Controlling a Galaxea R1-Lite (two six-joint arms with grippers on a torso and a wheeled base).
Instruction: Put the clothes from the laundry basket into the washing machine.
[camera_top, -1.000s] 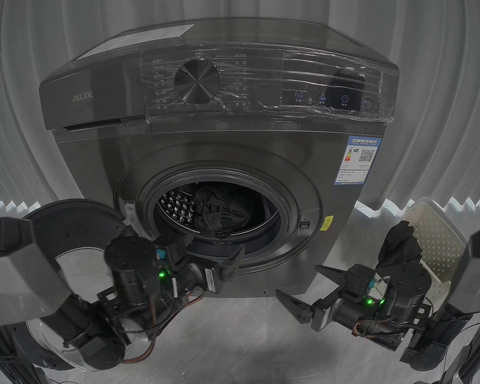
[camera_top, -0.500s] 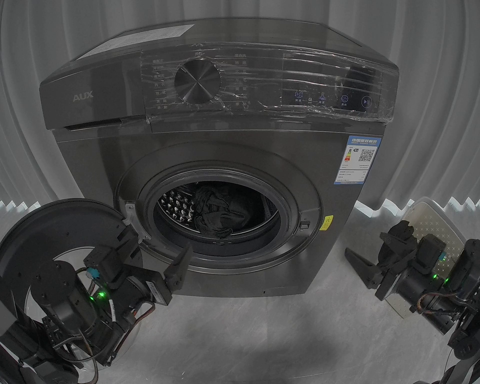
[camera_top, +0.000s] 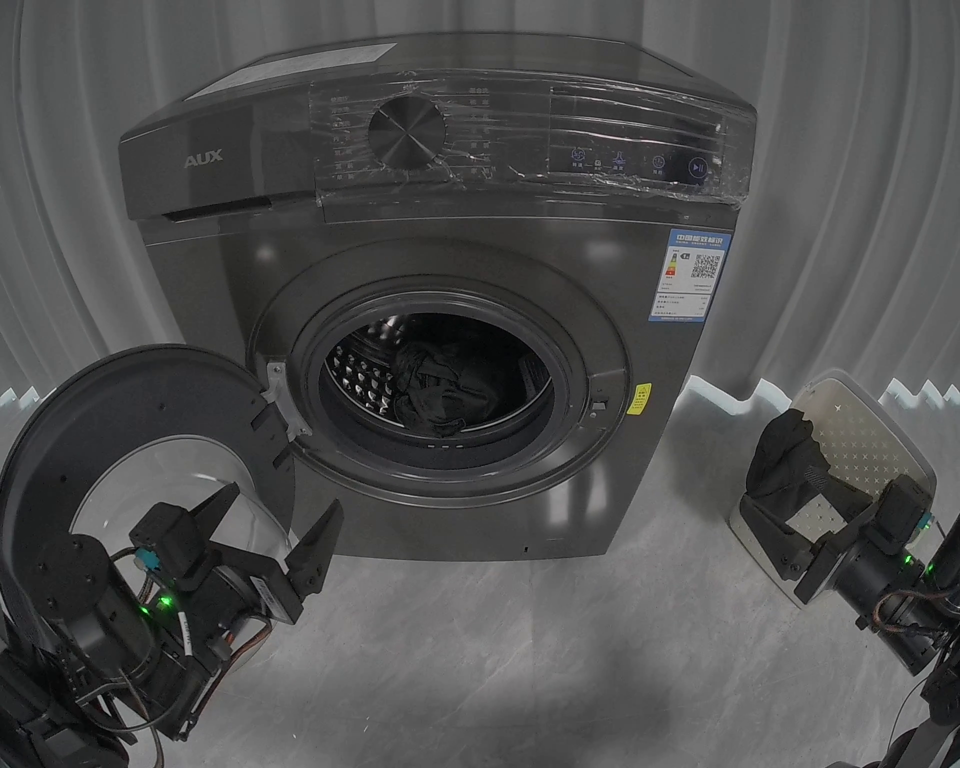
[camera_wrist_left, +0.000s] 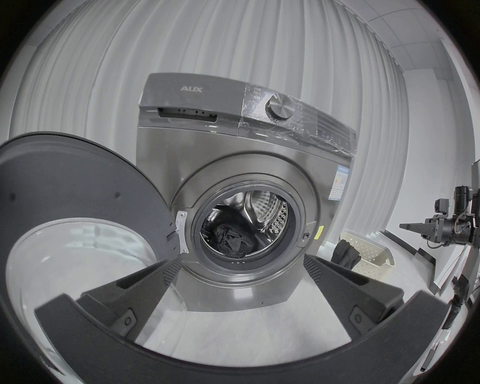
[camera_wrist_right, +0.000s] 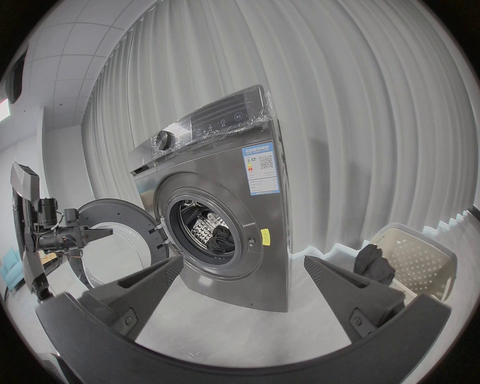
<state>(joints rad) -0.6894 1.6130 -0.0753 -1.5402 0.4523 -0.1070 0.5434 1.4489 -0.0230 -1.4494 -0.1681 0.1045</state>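
The grey washing machine (camera_top: 440, 230) stands with its round door (camera_top: 150, 420) swung open to the left. Dark clothes (camera_top: 440, 385) lie inside the drum. On the floor to the right a white laundry basket (camera_top: 870, 440) leans, with a dark garment (camera_top: 785, 455) draped over its near rim. My left gripper (camera_top: 270, 530) is low in front of the open door, open and empty. My right gripper (camera_top: 795, 550) hovers just below the basket's garment, open, its fingers (camera_wrist_right: 350, 295) wide apart with nothing between them.
Pleated white curtains hang behind the machine. Bare grey floor (camera_top: 560, 640) spreads between the two arms, in front of the machine. The open door's glass bowl (camera_wrist_left: 75, 265) sits close to my left gripper.
The head view has pulled back from the machine. My left gripper has moved from the drum opening over to the left. My right gripper has swung right, over to the basket.
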